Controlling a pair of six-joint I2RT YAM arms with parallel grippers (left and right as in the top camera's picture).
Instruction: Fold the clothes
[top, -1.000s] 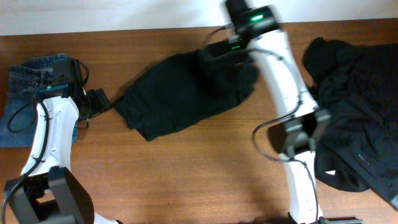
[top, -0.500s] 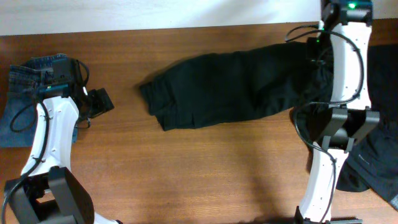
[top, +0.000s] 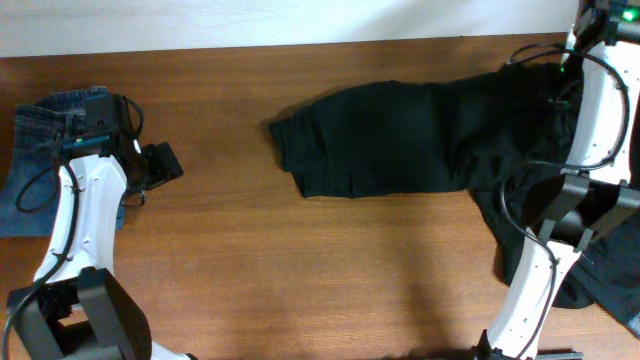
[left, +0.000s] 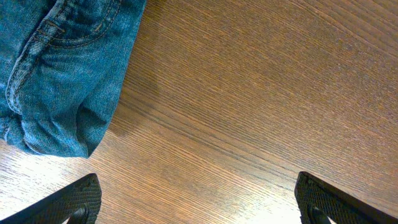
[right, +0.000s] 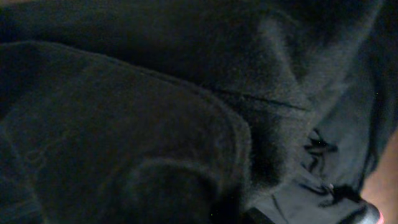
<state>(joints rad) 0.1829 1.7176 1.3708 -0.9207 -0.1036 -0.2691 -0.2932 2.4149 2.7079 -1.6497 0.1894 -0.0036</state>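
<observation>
The left hand (top: 163, 165) hovers splayed wide over bare tabletop (left: 261, 93), gripping nothing. The blue jeans (left: 62, 68) lie crumpled just ahead of one of its fingertips, not touching it. Well off to the hand's other side, the black garment (top: 390, 140) stretches across the wood toward the right hand (top: 558, 82). That hand is pinched narrow on the garment's bunched end, and dark fabric fills its wrist view. Beyond the right hand, more black clothes (top: 612, 285) lie heaped.
</observation>
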